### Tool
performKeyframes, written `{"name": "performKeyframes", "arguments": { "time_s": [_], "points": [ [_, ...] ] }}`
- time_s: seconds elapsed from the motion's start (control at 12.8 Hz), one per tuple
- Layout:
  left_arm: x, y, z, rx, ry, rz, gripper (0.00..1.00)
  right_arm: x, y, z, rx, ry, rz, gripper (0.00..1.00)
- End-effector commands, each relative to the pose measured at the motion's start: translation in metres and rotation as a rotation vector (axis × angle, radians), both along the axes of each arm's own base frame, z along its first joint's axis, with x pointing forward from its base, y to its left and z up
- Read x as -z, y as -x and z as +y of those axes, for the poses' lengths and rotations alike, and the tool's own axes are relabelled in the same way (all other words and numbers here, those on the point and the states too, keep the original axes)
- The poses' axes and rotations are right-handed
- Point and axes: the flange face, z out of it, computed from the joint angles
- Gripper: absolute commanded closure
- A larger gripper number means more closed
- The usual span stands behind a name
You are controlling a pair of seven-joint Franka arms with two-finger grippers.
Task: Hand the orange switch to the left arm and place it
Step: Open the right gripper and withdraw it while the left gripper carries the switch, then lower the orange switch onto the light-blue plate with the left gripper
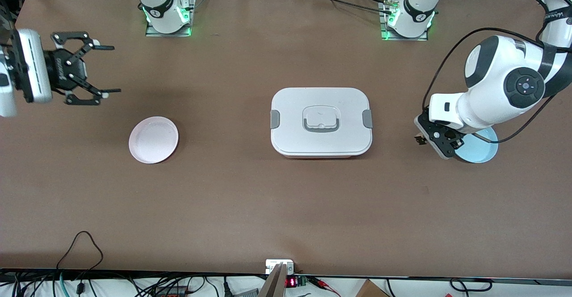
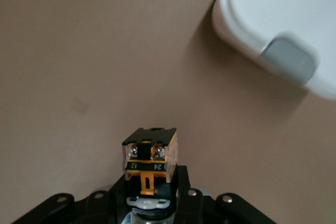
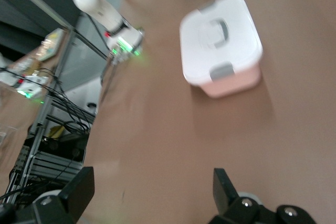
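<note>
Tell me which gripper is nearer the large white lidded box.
Left. The left gripper, holding the orange switch, is beside the white lidded box; the right gripper hangs open past the pink plate.

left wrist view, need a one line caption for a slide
Left hand shut on the orange switch above the brown table, with a corner of the white box nearby.

Even overhead light leaves soft shadows on my desk (image 1: 250,207). The box (image 2: 283,24) blurs in my left wrist view; my right wrist view is smeared throughout.
</note>
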Motion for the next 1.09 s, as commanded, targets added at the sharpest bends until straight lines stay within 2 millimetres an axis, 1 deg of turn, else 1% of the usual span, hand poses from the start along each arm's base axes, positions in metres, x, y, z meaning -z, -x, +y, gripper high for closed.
{"name": "performKeyframes", "arguments": {
  "time_s": [0.0,0.08,0.16,0.23,0.31,0.39,0.47,0.55,0.62,0.78,0.86,1.01],
  "points": [
    [0.028,-0.017,0.065,0.154,-0.098,0.041,0.98,-0.046,0.032,-0.009,0.216,0.286,0.036,0.00],
    [0.034,-0.019,0.091,0.205,-0.122,0.055,0.99,-0.057,0.040,-0.012,0.297,0.387,0.037,0.00],
    [0.035,-0.020,0.110,0.271,-0.149,0.059,1.00,-0.065,0.046,-0.013,0.366,0.473,0.034,0.00],
    [0.040,-0.019,0.128,0.341,-0.170,0.077,1.00,-0.071,0.051,-0.011,0.456,0.551,0.050,0.00],
    [0.047,-0.018,0.154,0.391,-0.168,0.099,1.00,-0.073,0.054,-0.010,0.537,0.628,0.066,0.00],
    [0.058,-0.018,0.182,0.458,-0.140,0.101,1.00,-0.075,0.057,-0.001,0.593,0.706,0.063,0.00],
    [0.070,-0.018,0.204,0.532,-0.111,0.086,1.00,-0.076,0.058,0.008,0.650,0.771,0.054,0.00],
    [0.085,-0.016,0.217,0.557,-0.085,0.083,1.00,-0.076,0.061,0.021,0.703,0.808,0.054,0.00],
    [0.099,-0.011,0.233,0.541,-0.068,0.080,1.00,-0.076,0.064,0.021,0.746,0.809,0.055,0.00],
    [0.130,0.005,0.241,0.538,-0.036,0.059,1.00,-0.073,0.074,0.022,0.767,0.800,0.031,0.00],
    [0.142,0.015,0.248,0.529,-0.023,0.052,1.00,-0.066,0.076,0.021,0.772,0.799,0.026,0.00],
    [0.161,0.028,0.249,0.530,-0.001,0.046,1.00,-0.039,0.079,0.016,0.790,0.794,0.017,0.00]
  ]
}}
